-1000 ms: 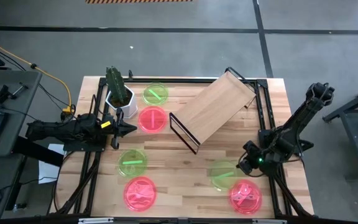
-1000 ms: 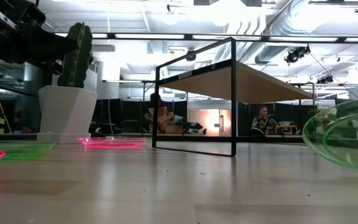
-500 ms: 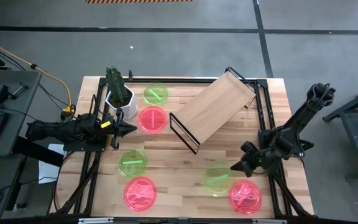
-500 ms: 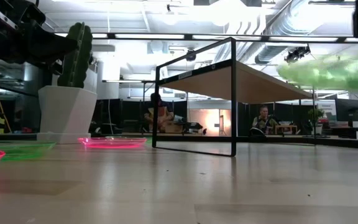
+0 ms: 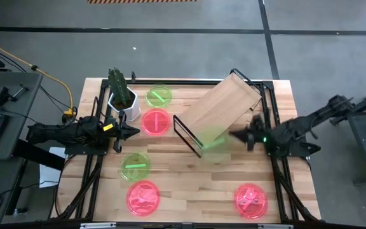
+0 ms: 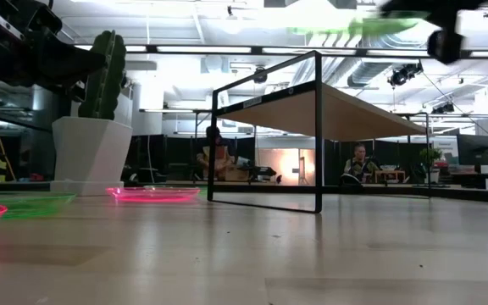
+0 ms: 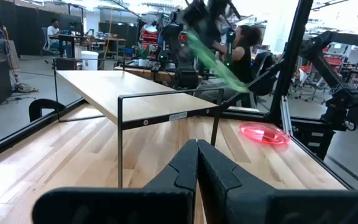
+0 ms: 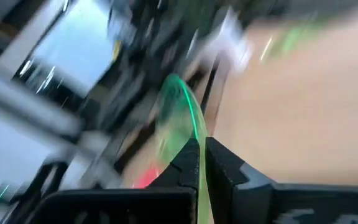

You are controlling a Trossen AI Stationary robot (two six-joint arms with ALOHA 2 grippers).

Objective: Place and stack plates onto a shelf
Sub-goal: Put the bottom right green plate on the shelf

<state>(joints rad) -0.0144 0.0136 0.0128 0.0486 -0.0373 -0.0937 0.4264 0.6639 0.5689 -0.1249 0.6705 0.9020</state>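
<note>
Plates lay scattered on the wooden table (image 5: 170, 184) we worked at: a green one (image 5: 159, 96) and a pink one (image 5: 155, 121) near the potted cactus (image 5: 121, 92), another green (image 5: 135, 166) and pink (image 5: 143, 196) pair toward the front on our left side, and one pink plate (image 5: 251, 198) alone at the front right. A sixth plate, the held green plate (image 5: 212, 141), was in the air, blurred, over the near corner of the shelf (image 5: 221, 109), which stood angled across the middle of the table. Our right gripper (image 5: 237, 135) was clamped on that plate's rim, its fingers (image 8: 219, 165) pressed together around the thin edge. Our left gripper (image 5: 132, 131) waited beside the cactus pot, fingers closed with nothing between them.
</note>
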